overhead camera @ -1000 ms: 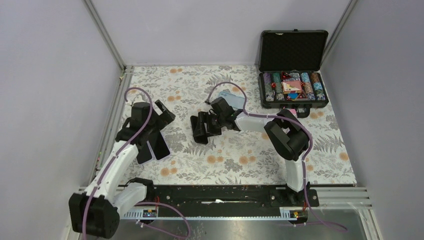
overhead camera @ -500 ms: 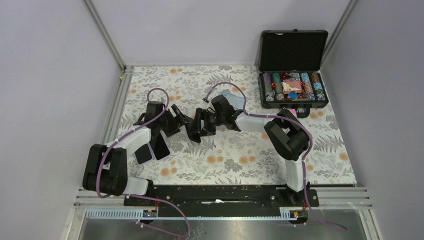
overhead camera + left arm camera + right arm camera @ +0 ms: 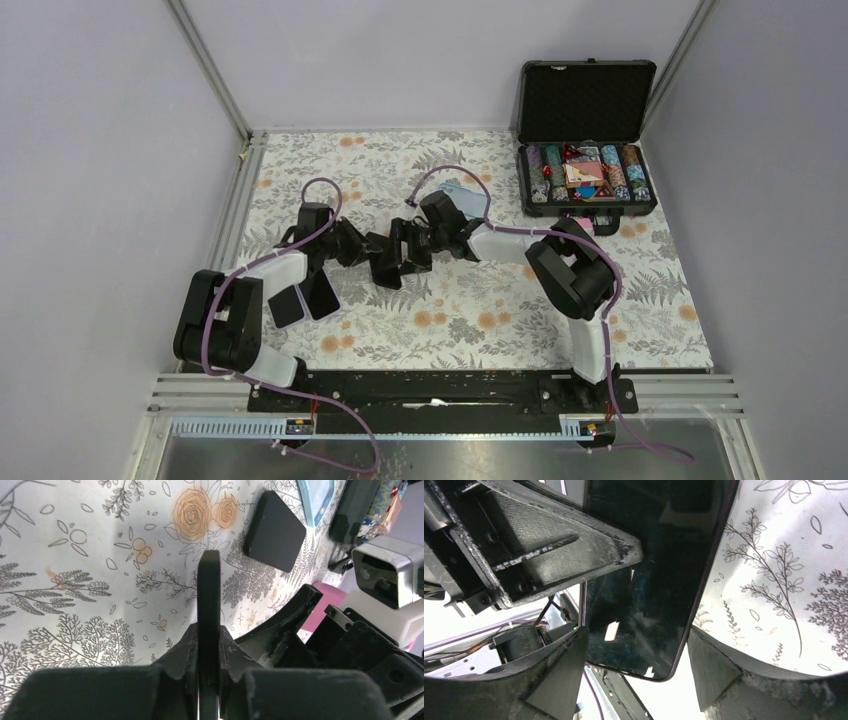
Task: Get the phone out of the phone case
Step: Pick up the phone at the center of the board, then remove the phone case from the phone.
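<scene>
The phone in its phone case (image 3: pixel 390 256) is a dark slab held above the flowered table between both arms. In the right wrist view its glossy black face (image 3: pixel 649 580) with a thin purple rim lies between my right gripper's (image 3: pixel 636 630) fingers, which press on its two long sides. In the left wrist view the slab shows edge-on (image 3: pixel 209 590), and my left gripper (image 3: pixel 209 630) is shut on it across its thickness. From above, the left gripper (image 3: pixel 372 255) and the right gripper (image 3: pixel 408 246) meet at the slab. I cannot tell the phone from the case.
Two flat black slabs (image 3: pixel 303 298) lie on the table by the left arm. A light blue flat thing (image 3: pixel 462 192) lies behind the right wrist, with another black slab (image 3: pixel 275 530) near it. An open black case of poker chips (image 3: pixel 585 170) stands at the back right.
The left arm swung in from the left, and its gripper went from open to shut on the slab's edge. The right gripper kept its hold and hardly moved.
</scene>
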Tool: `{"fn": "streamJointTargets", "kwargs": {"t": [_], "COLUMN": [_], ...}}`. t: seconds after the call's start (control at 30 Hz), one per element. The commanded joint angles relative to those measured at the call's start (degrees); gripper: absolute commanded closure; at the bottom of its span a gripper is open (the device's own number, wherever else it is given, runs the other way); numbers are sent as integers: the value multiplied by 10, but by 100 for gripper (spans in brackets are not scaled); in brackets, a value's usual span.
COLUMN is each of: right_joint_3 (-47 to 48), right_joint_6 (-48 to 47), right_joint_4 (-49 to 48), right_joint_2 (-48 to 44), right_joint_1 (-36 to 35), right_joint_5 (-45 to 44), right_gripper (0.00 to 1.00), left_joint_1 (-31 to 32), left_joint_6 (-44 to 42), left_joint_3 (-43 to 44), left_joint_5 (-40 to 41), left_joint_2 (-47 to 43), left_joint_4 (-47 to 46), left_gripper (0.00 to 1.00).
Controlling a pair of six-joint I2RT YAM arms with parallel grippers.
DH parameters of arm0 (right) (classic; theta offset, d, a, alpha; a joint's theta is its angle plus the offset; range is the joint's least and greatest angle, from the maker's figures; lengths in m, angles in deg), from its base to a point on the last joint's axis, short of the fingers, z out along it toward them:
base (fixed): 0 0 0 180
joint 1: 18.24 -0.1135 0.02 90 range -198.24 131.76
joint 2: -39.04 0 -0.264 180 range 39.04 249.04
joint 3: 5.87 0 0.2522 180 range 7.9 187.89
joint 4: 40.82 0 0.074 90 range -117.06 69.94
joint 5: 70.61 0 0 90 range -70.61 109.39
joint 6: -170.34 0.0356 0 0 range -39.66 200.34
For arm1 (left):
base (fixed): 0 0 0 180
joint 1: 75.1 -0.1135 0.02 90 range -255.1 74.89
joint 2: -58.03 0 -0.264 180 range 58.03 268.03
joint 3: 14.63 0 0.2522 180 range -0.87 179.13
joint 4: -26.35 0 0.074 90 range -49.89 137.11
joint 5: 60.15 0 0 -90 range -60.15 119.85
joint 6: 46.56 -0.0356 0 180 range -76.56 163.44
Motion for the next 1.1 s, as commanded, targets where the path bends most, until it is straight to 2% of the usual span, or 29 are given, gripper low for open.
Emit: {"fn": "streamJointTargets", "kwargs": {"t": [0.0,0.1,0.2,0.47,0.5,0.6,0.7,0.8,0.9,0.97,1.07], "right_joint_3": [36,14,-28,-101,-108,-115,-127,-138,-145,-156,-163], "right_joint_6": [-18,-18,-13,17,23,74,138,201,234,250,252], "right_joint_4": [14,4,-33,-86,-96,-116,-187,-283,-341,-379,-396], "right_joint_2": [-17,-44,-90,-219,-234,-266,-282,-292,-300,-309,-323], "right_joint_1": [3,6,16,44,44,46,46,46,45,46,45], "right_joint_5": [3,-1,-9,-60,-67,-90,-79,-77,-86,-100,-111], "right_gripper": [32,14,3,3,5,17,24,28,46,56,60], "left_joint_1": [-3,-4,-9,-46,-53,-68,-77,-81,-84,-90,-97], "left_joint_6": [2,-13,-30,-22,-14,15,72,161,238,254,288], "left_joint_3": [11,29,52,139,151,190,218,208,196,194,171], "left_joint_5": [-37,-42,-47,-105,-118,-143,-161,-181,-200,-211,-213], "left_joint_2": [-4,-12,-29,-99,-107,-125,-138,-151,-151,-151,-163], "left_joint_4": [-34,-17,0,36,34,29,-3,-91,-170,-176,-216], "left_gripper": [100,100,100,100,100,100,100,100,100,100,100]}}
